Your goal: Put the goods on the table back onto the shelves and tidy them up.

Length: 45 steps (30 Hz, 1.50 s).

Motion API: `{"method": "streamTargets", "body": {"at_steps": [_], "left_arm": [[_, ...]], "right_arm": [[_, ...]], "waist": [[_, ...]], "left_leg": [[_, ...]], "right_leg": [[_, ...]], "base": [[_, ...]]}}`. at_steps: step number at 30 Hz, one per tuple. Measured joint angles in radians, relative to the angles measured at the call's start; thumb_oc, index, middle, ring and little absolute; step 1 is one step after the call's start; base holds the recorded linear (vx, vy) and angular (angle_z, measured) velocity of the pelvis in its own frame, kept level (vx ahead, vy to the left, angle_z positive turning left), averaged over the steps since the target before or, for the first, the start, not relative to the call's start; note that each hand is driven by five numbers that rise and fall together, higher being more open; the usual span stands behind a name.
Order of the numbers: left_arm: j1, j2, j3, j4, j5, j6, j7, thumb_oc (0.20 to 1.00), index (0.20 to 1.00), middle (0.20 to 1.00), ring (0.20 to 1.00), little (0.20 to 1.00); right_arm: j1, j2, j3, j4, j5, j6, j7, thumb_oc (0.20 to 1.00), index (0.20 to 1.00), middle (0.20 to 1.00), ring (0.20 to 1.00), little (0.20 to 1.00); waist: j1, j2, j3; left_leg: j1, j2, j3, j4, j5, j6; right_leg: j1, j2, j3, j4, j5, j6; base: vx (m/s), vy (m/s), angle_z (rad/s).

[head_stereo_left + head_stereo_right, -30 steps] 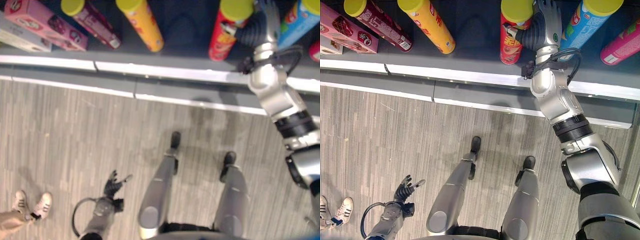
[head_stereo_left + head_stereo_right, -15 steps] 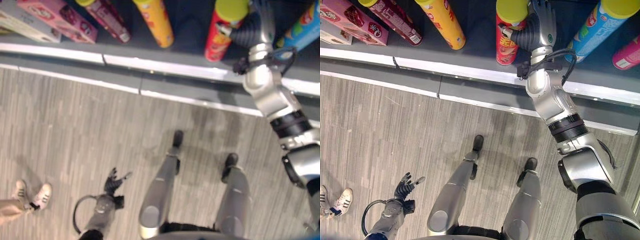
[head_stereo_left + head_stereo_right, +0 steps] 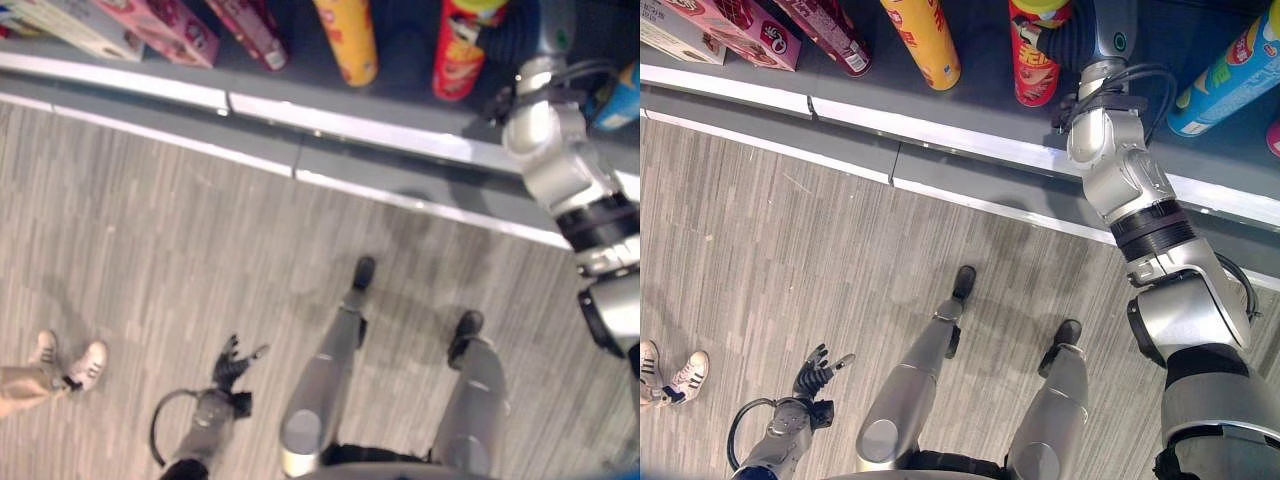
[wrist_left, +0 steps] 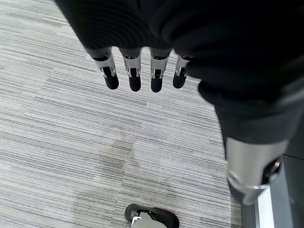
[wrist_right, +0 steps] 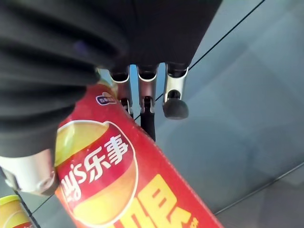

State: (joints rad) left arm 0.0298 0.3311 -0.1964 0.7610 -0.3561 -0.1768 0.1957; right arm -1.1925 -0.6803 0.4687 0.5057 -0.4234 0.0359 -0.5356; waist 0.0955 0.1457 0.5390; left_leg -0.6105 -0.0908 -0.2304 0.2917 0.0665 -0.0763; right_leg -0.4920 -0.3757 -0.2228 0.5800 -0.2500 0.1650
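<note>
Red can (image 3: pixel 1037 60): one, upright on the dark shelf (image 3: pixel 970 110), with the right hand (image 5: pixel 142 90) against it, fingers curled round its side. Other cans along the same shelf: one yellow can (image 3: pixel 923 40), one maroon can (image 3: pixel 835 35), one blue can (image 3: pixel 1230 75). Boxes: one pink box (image 3: pixel 740 28), one whitish box. Left hand (image 3: pixel 818 372): low over the wood-grain floor (image 3: pixel 790 250), fingers relaxed, holding nothing. One person's pair of shoes (image 3: pixel 68 358) nearby.
</note>
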Motion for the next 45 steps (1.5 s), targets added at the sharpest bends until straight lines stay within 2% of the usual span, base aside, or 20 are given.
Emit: {"method": "streamTargets", "body": {"at_steps": [10, 40, 41, 45], "left_arm": [[-0.003, 0.000, 0.000, -0.006, 0.000, 0.000, 0.006, 1.000, 1.000, 1.000, 1.000, 1.000], [-0.005, -0.001, 0.000, -0.014, 0.001, 0.001, 0.029, 1.000, 1.000, 1.000, 1.000, 1.000], [-0.005, -0.001, 0.000, -0.014, 0.001, 0.001, 0.031, 1.000, 1.000, 1.000, 1.000, 1.000], [-0.005, -0.001, 0.000, -0.014, 0.001, 0.001, 0.034, 1.000, 1.000, 1.000, 1.000, 1.000]], "right_arm": [[0.003, -0.003, 0.000, 0.000, -0.011, 0.018, -0.015, 0.200, 0.200, 0.200, 0.200, 0.200], [0.038, 0.008, -0.004, -0.047, -0.047, 0.000, -0.002, 0.200, 0.200, 0.200, 0.200, 0.200], [0.038, 0.009, -0.002, -0.047, -0.047, -0.001, 0.001, 1.000, 1.000, 1.000, 1.000, 1.000], [0.041, 0.009, 0.013, -0.043, -0.047, -0.001, 0.007, 1.000, 1.000, 1.000, 1.000, 1.000]], "waist": [[-0.014, 0.000, 0.000], [-0.032, 0.000, 0.000], [-0.031, 0.000, 0.000], [-0.032, 0.000, 0.000]], "left_leg": [[0.001, 0.003, 0.001, 0.000, 0.001, 0.000], [-0.003, 0.016, 0.018, 0.005, 0.002, 0.000], [-0.003, 0.018, 0.018, 0.005, 0.002, -0.001], [-0.003, 0.023, 0.017, 0.005, 0.003, -0.002]], "right_leg": [[-0.001, 0.002, 0.002, 0.002, 0.000, 0.000], [-0.019, 0.013, 0.020, 0.016, 0.000, 0.000], [-0.019, 0.015, 0.020, 0.016, 0.000, 0.000], [-0.019, 0.019, 0.019, 0.017, 0.000, 0.000]], "base": [[0.00, 0.000, 0.00], [0.00, -0.001, -0.01], [0.00, 0.000, 0.00], [0.00, 0.000, 0.00]]}}
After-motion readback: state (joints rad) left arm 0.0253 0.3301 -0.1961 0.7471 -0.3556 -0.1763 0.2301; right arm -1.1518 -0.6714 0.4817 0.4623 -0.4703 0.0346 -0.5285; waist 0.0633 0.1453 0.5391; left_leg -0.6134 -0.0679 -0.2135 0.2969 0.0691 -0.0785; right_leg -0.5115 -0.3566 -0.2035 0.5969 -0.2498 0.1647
